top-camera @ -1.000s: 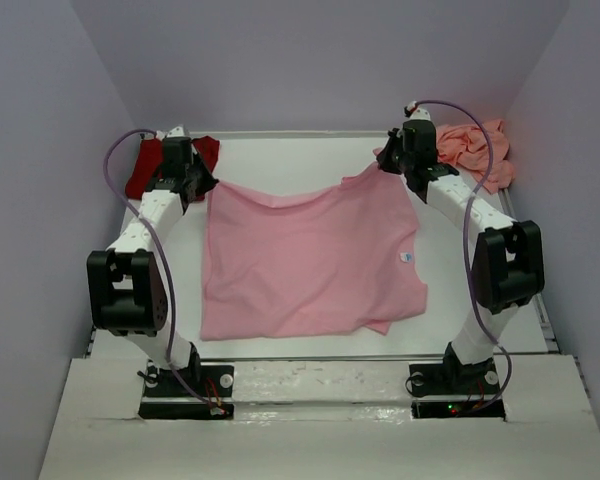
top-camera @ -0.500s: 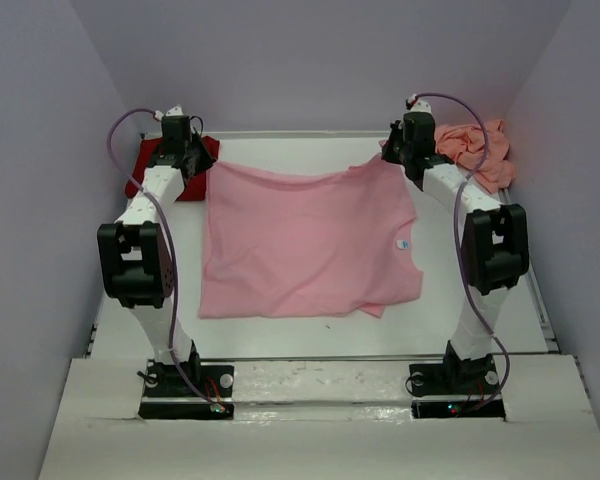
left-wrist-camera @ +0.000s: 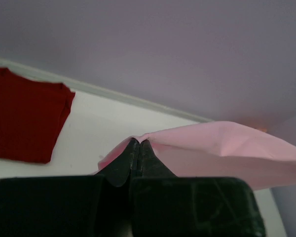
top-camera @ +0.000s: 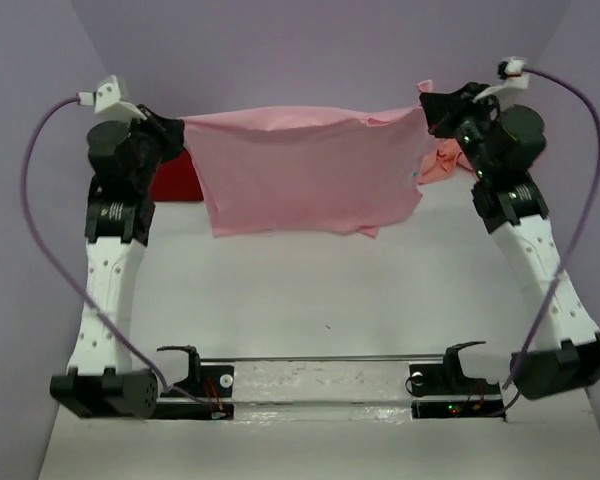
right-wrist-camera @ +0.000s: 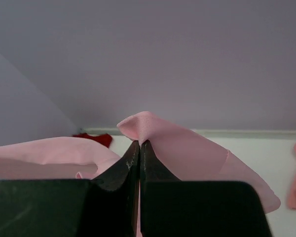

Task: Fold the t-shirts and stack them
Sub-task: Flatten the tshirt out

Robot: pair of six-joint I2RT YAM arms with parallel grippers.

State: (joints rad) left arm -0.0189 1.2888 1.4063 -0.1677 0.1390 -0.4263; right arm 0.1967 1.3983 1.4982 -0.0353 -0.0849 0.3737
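White table [top-camera: 330,290] | left jaws: pinching light pink tee [top-camera: 310,170] | right jaws: pinching same tee

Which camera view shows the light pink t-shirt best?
Top external: it shows the whole light pink t-shirt hanging stretched between the left hand and right hand, above the table. Each wrist view shows only the corner pinched in its own shut hand, plus a fold trailing off.

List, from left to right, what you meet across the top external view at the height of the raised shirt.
left tool → light pink t-shirt → right tool. Left out, since each sits partly under a tool and the cloth: dark red t-shirt, salmon-pink t-shirt.
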